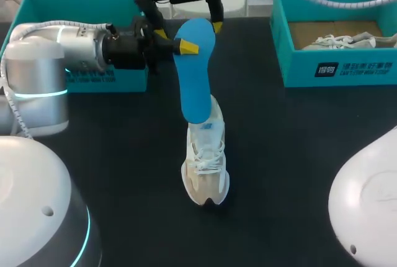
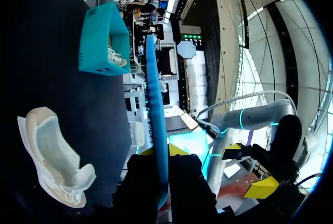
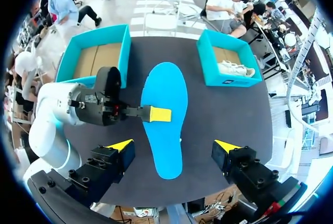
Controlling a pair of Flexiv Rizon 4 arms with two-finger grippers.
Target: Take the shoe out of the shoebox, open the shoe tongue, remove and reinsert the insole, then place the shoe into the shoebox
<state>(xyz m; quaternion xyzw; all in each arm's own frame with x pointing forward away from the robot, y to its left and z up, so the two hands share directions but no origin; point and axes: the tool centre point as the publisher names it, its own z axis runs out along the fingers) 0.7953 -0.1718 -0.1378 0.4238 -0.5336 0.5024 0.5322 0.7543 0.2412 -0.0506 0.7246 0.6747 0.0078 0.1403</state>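
- The left pincer point(image 1: 188, 48) is closed on the blue insole point(image 1: 195, 74), gripping its long edge with one yellow tip flat on the upper face.
- The insole is held in the air over the middle of the table point(image 1: 298, 155). Whether its lower end touches the shoe point(image 1: 206, 155) cannot be told.
- The right pincer point(image 3: 173, 146) is spread wide with nothing in it, one finger on each side of the insole.
- The cream shoe stands on its sole mid-table, toe toward the near edge, with nothing holding it.
- Risk: the insole is thin and pinched at only one edge, so it could swivel or slip when pushed into the shoe.
- Risk: the unheld shoe could slide or tip under that push, or the tongue could fold back and block the opening.
- Risk: the two pincers are close together and could collide.
- Writing: the right shoebox point(image 1: 291, 56), which holds a second shoe point(image 1: 338, 42), has a black label with white print on its front wall. The left shoebox point(image 1: 37, 6) has print too.
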